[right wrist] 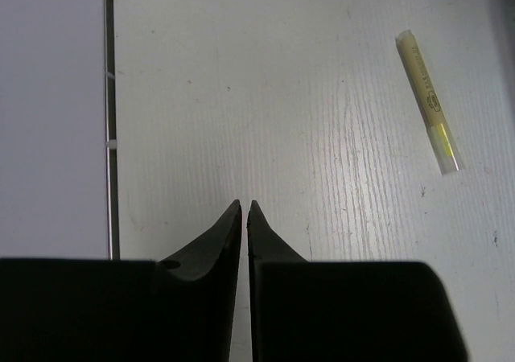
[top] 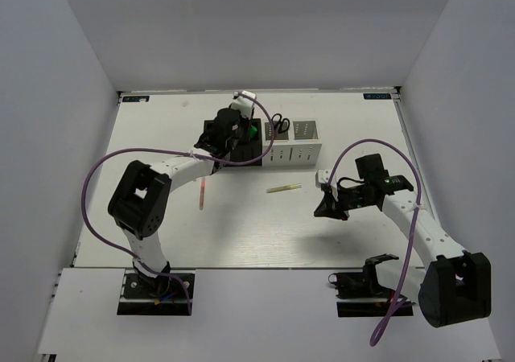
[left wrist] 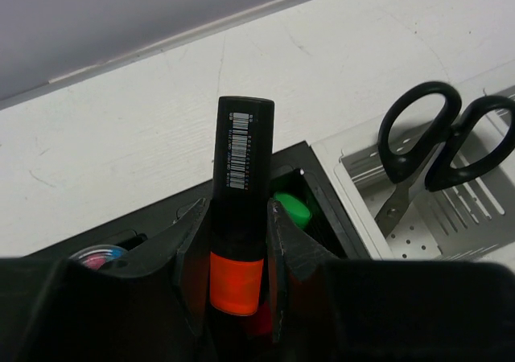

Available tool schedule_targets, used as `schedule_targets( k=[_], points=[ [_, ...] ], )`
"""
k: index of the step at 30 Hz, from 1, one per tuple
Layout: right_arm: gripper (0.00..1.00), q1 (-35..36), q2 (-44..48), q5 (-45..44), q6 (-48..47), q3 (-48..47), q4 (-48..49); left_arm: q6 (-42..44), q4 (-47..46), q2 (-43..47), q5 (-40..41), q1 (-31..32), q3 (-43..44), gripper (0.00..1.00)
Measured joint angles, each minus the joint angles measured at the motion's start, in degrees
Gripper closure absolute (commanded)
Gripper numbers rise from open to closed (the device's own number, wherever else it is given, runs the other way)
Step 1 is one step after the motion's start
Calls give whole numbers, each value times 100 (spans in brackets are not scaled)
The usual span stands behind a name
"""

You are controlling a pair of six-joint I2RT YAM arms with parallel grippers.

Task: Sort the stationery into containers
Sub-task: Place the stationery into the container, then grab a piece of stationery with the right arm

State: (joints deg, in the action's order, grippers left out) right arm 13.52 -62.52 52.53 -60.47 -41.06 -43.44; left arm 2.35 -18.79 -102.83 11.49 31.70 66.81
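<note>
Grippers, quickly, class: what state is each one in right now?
Left gripper: shut on the black marker.
Right gripper: shut, holding nothing.

Left end effector [top: 240,141] over black cups [top: 251,156], scissors [top: 280,123] in white cup [top: 278,150]

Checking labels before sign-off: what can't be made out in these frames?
1. Top view: contents of the black cups, covered by the left gripper.
2. Left wrist view: lower end of the marker, hidden inside that gripper.
3. Left wrist view: green-capped item, only the cap shows; the cup wall hides the rest.
4. Top view: pink stick, too small to identify.
</note>
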Motion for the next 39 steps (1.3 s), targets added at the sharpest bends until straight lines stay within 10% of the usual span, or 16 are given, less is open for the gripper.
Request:
schedule_targets(
  k=[13,16,18,20,22,26,29,31,34,37,39],
  points=[
    [83,0,0,2,-7,0,-15,-94,33,11,9,0,-76,28],
    [55,0,0,11,-7,0,-17,-94,37,31,7,0,-76,29],
    [10,-2,0,4,50,-4,-28,-111,48,63,-15,2,-74,36],
    [10,-2,-7,-26,125,-17,0,-149,74,129,-48,11,-72,52],
    [10,-4,-66,-68,297,-116,-13,-188,136,236,-114,44,-44,94],
    [18,-4,-487,-87,444,-581,-188,-153,758,693,-354,275,164,100],
    [79,-2,-1064,-20,260,-1073,-597,-299,1534,1416,-544,518,240,69],
    [100,7,-1530,33,122,-1491,-901,-490,2256,2013,-605,627,254,56],
    [100,122,-2304,-46,-17,-2284,-1311,-1045,3613,2975,-533,511,275,33],
    [60,382,-2964,-284,-144,-3034,-1519,-1537,4642,3880,-404,92,-85,18],
    [52,656,-3248,-516,-420,-3239,-1458,-1799,5204,4389,-280,-227,-610,18]
  ],
)
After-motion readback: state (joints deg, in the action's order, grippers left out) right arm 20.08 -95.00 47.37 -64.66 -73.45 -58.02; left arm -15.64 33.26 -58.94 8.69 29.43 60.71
